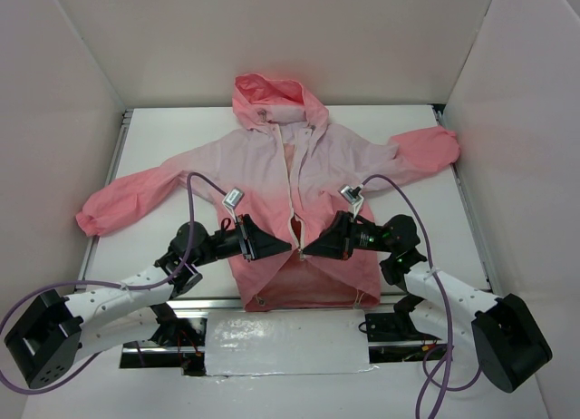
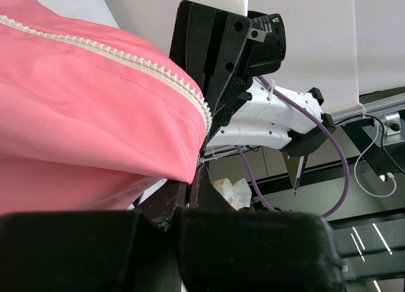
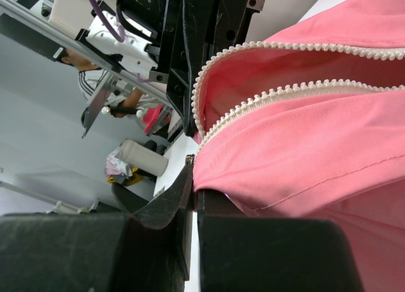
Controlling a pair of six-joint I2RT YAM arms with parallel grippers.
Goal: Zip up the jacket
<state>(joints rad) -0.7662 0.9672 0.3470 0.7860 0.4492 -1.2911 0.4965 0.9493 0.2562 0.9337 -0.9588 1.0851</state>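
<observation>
L hand [image 1: 287,248] pinching jacket [image 1: 254,170] edge at zipper [image 1: 294,176] | R hand [image 1: 306,250] same, other side | zipper open

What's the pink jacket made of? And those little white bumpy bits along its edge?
The jacket looks like thin, smooth woven cloth, probably a light synthetic: it wrinkles softly with a faint sheen. The zipper teeth look like white moulded plastic, probably: small, even, matte beads.

Top view: the left end effector [image 1: 286,248] and right end effector [image 1: 305,251] cover the lower zipper [image 1: 293,188] ends; the slider is too small to tell. Wrist views: picture edges cut off the jacket [image 2: 76,115]; fabric folds hide each end effector's exact pinch point
</observation>
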